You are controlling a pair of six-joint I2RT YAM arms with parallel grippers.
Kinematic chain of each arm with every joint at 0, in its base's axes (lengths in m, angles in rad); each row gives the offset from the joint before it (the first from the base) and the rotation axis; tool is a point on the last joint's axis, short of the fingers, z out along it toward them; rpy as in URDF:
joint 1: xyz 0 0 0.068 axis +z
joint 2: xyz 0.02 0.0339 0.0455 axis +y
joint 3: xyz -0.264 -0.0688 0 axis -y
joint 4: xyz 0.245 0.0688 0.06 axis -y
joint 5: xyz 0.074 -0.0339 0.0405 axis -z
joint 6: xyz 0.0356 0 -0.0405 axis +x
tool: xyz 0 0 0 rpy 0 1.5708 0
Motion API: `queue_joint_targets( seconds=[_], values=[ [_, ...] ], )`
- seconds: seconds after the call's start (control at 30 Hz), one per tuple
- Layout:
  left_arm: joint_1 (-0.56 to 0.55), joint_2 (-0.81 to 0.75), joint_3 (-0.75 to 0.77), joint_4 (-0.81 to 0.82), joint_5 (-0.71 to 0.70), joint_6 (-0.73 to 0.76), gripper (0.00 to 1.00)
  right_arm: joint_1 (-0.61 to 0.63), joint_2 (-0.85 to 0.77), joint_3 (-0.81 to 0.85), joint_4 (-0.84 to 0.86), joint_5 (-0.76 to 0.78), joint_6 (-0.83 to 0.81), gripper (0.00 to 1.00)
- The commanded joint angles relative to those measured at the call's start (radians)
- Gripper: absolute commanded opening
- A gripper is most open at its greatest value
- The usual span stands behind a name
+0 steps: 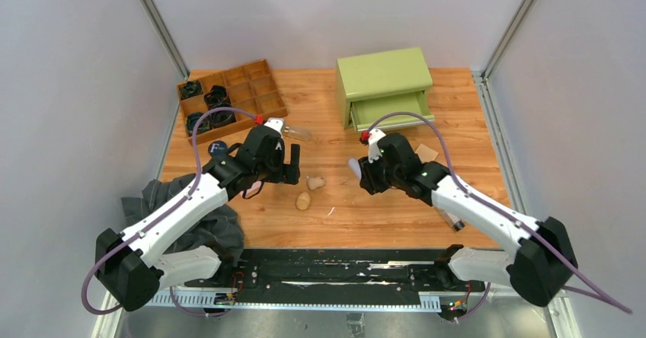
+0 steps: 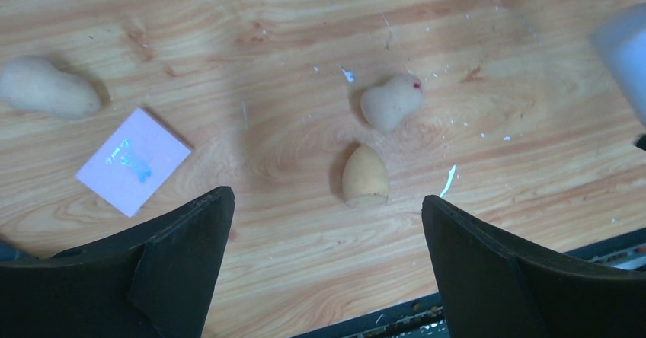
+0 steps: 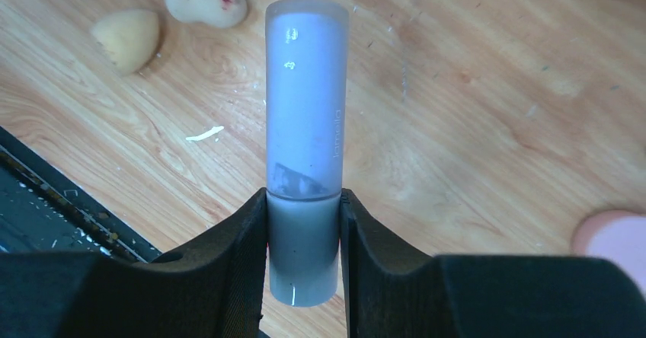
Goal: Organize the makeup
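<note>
My right gripper (image 3: pixel 303 201) is shut on the base of a silver-white tube (image 3: pixel 305 110) that sticks out ahead of its fingers. In the top view this gripper (image 1: pixel 364 175) hangs over the table's middle. Two beige sponges (image 1: pixel 315 182) (image 1: pixel 303 200) lie between the arms. My left gripper (image 2: pixel 327 201) stands wide open above the wood, empty, with an egg-shaped sponge (image 2: pixel 365 175) just ahead of it and a waisted sponge (image 2: pixel 391 102) beyond. A third sponge (image 2: pixel 47 87) and a pale pink square pad (image 2: pixel 133 161) lie to its left. A pink puff (image 3: pixel 613 235) shows at the right wrist view's edge.
A wooden divided tray (image 1: pixel 251 87) holding black coiled bands sits at the back left. A green box with its drawer open (image 1: pixel 392 111) stands at the back. A dark compact (image 1: pixel 217 148), a clear bottle (image 1: pixel 297 132), a tan pad (image 1: pixel 426 153) and a dark grey cloth (image 1: pixel 202 220) lie around.
</note>
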Motion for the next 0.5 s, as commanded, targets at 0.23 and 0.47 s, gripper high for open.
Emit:
queue_joint_targets(
  seconds=[0.23, 0.47],
  values=[
    [0.020, -0.023, 0.001, 0.018, -0.016, -0.012, 0.98, -0.223, -0.031, 0.289, -0.120, 0.118, 0.129, 0.01],
    [0.021, -0.037, -0.002, 0.004, -0.029, -0.006, 0.98, -0.399, 0.016, 0.298, 0.055, 0.154, 0.646, 0.01]
  ],
)
